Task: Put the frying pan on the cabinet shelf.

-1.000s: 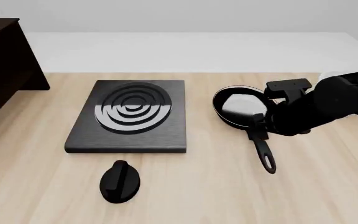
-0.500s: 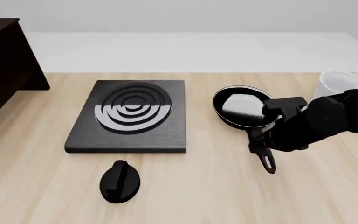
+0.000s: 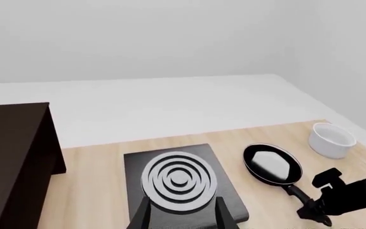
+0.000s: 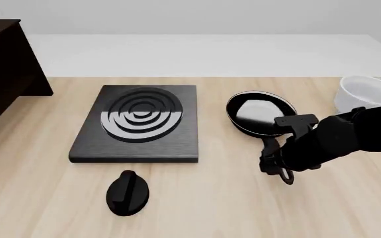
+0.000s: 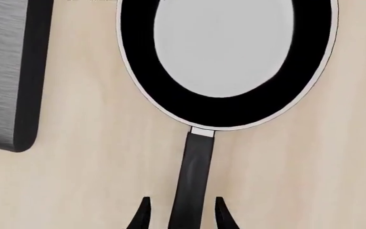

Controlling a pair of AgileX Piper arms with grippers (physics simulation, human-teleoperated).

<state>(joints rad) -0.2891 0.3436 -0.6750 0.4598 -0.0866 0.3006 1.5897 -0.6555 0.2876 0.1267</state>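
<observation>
The frying pan (image 4: 257, 113) lies flat on the tabletop to the right of the burner plate, its long handle (image 4: 275, 152) pointing toward the near edge. My right gripper (image 4: 271, 159) is low over the handle. In the right wrist view the gripper (image 5: 181, 213) is open, one fingertip (image 5: 143, 210) on each side of the handle (image 5: 192, 176) with a small gap on both sides. Short of the burner plate my left gripper (image 3: 181, 215) hangs open and holds nothing. The dark cabinet (image 4: 4, 69) stands at the far left; its shelf is hidden.
A square black burner plate (image 4: 137, 124) sits mid-table, with a small black knob (image 4: 127, 193) in front of it. A white bowl (image 4: 364, 92) stands at the right edge behind my right arm (image 4: 349, 136). The tabletop (image 4: 204, 203) is light wood.
My right gripper has moved down the pan's handle toward the near edge and lowered around it, uncovering the white bowl behind. The pan has not moved.
</observation>
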